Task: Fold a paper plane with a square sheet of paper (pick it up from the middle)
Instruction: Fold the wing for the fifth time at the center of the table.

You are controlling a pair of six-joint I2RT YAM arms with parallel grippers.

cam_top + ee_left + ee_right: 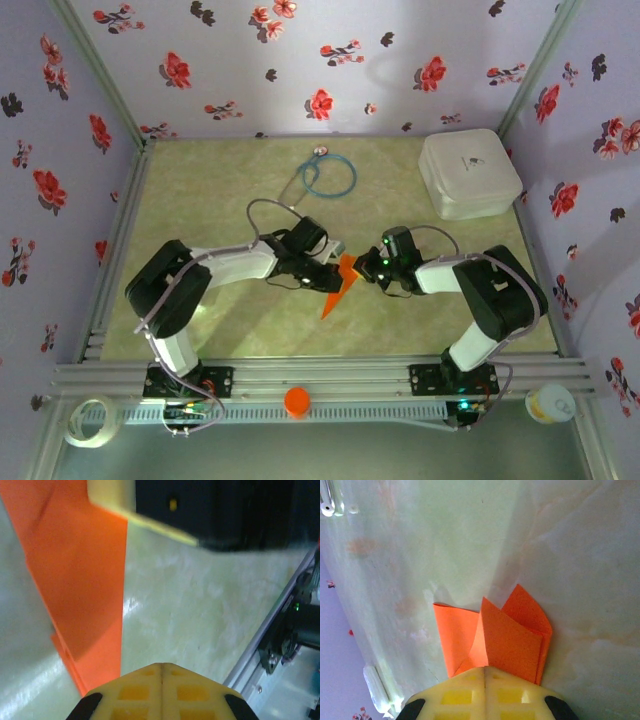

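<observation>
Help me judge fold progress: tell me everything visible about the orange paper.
The paper is thin, plain bright orange, already folded into overlapping flaps with sharp creases. From above it reads as a narrow wedge, tip toward the near edge, over the middle of the table. The right tool is shut on its layered end. The left tool is shut beside a flat flap; contact there is unclear.

Lab test booth, floral walls (320, 70), aluminium frame (330, 378)
</observation>
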